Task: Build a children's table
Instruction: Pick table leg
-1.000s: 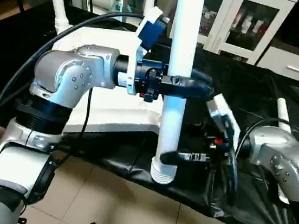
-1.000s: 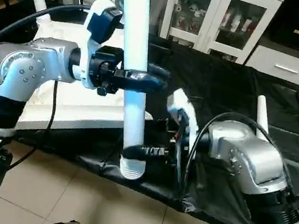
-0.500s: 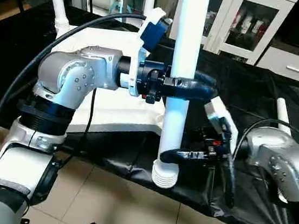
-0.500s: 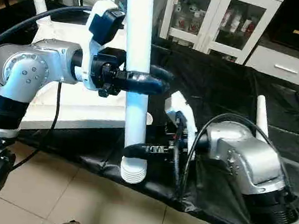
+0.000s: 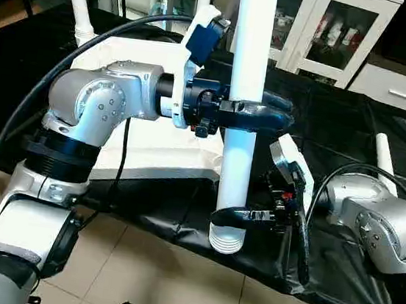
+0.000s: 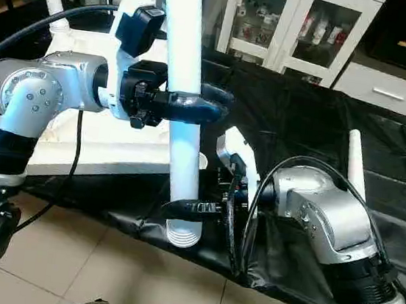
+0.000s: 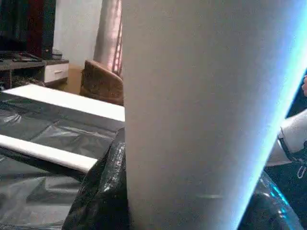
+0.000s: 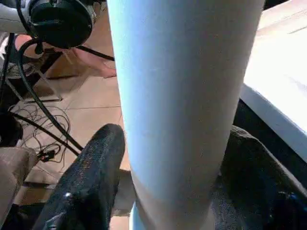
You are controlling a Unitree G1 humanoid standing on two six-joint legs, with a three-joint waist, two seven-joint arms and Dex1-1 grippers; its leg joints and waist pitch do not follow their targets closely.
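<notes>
Leg (image 5: 251, 47) stood upright, long axis vertical, threaded end (image 5: 226, 239) pointing down over the floor just off the counter (image 5: 353, 133) edge. Left hand (image 5: 255, 118) clenched round the tube at mid-height, reaching in from the left. Right hand (image 5: 231, 216) low on the tube just above the threads, fingers either side; grip not certain. Tabletop (image 5: 145, 141) flat on counter behind. Second leg (image 5: 385, 156) lying at right

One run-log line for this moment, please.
left gripper: clamps upright white plastic tube leg | right gripper: around its ribbed lower end | white tabletop: behind
</notes>
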